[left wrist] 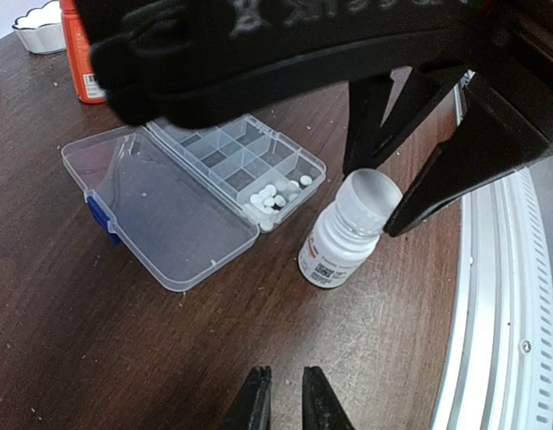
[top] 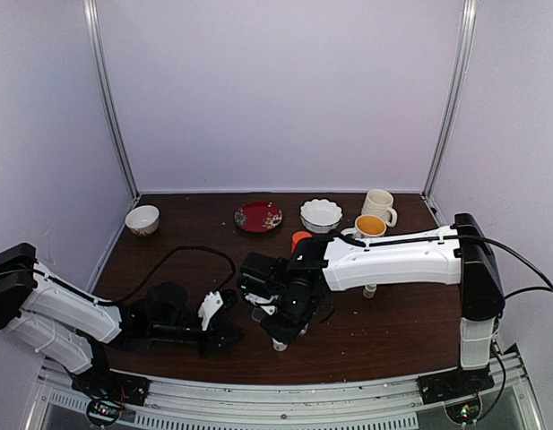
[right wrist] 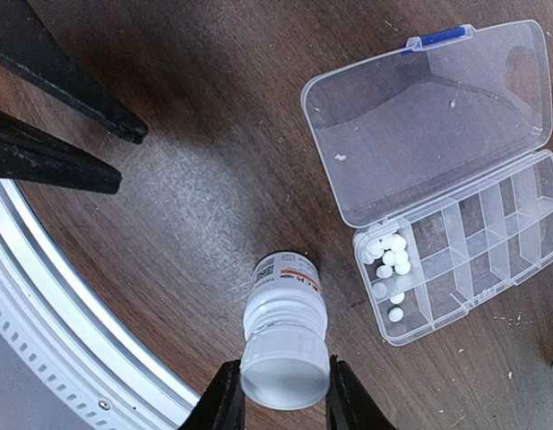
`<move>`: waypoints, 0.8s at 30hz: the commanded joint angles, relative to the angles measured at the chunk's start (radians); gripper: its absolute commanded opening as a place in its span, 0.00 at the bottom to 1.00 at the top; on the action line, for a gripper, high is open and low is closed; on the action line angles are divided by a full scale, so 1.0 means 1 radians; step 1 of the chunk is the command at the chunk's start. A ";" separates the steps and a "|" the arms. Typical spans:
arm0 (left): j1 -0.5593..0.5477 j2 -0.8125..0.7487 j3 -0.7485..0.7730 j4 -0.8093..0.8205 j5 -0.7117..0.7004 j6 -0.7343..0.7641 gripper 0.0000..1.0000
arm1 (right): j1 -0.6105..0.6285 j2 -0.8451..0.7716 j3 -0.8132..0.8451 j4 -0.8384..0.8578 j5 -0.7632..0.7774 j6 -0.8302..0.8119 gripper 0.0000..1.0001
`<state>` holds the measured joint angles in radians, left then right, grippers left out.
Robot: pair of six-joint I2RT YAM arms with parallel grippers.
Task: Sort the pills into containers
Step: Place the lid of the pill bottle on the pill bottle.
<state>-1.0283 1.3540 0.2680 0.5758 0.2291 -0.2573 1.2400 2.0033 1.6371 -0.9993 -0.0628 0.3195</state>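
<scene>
- Two risks: the bottle (right wrist: 282, 309), clamped at its cap by the right gripper (right wrist: 285, 394), may dump too many pills when tipped, or spill past the organizer (left wrist: 159, 210).
- Some pills (left wrist: 274, 197) lie in the organizer's end nearest the bottle, near the table's (left wrist: 61, 340) front edge. A knock from the right arm (top: 393, 260) could shift the light box.
- Empty left gripper (left wrist: 287, 400) is slightly open, by that edge.
- Top view hides the organizer under the right arm; both wrist views show it open.
</scene>
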 commanded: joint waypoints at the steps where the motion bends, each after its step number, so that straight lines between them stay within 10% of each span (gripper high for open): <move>1: 0.005 0.013 0.009 0.049 0.018 0.015 0.15 | 0.010 0.020 0.029 -0.034 0.039 -0.008 0.16; 24: 0.005 0.015 0.010 0.051 0.027 0.020 0.15 | 0.023 0.085 0.064 -0.080 0.058 -0.016 0.19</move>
<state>-1.0283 1.3605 0.2680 0.5755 0.2440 -0.2523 1.2564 2.0579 1.6993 -1.0431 -0.0334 0.3122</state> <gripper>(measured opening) 0.155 0.294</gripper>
